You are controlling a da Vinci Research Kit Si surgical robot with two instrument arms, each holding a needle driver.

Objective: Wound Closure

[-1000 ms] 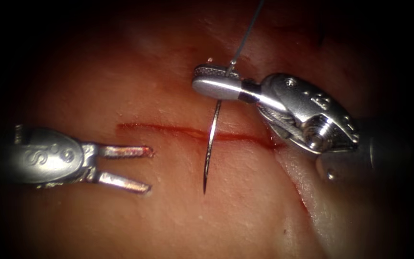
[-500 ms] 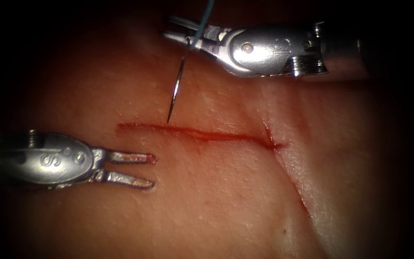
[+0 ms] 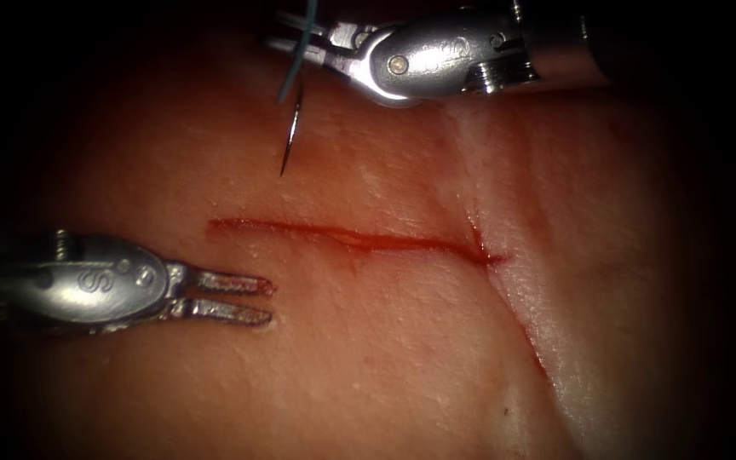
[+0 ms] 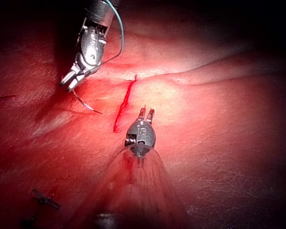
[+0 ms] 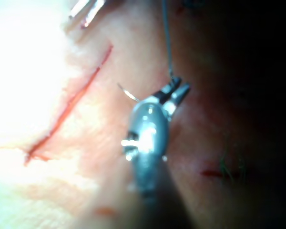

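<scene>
Lifting away above the cut (image 3: 355, 238), the right tool (image 3: 287, 32) is carrying the needle (image 3: 290, 136) by its thread end, jaws clamped, its point hanging clear over open tissue (image 3: 368, 366). Thread (image 3: 300, 51) is trailing upward. Below the cut, the left tool (image 3: 266, 300) is narrowing its slightly parted jaws, holding nothing.

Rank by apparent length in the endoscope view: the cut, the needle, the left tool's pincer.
1. The cut, longest by far.
2. The needle and the left tool's pincer look similar; the needle hangs nearer the camera, so no ranking.
</scene>
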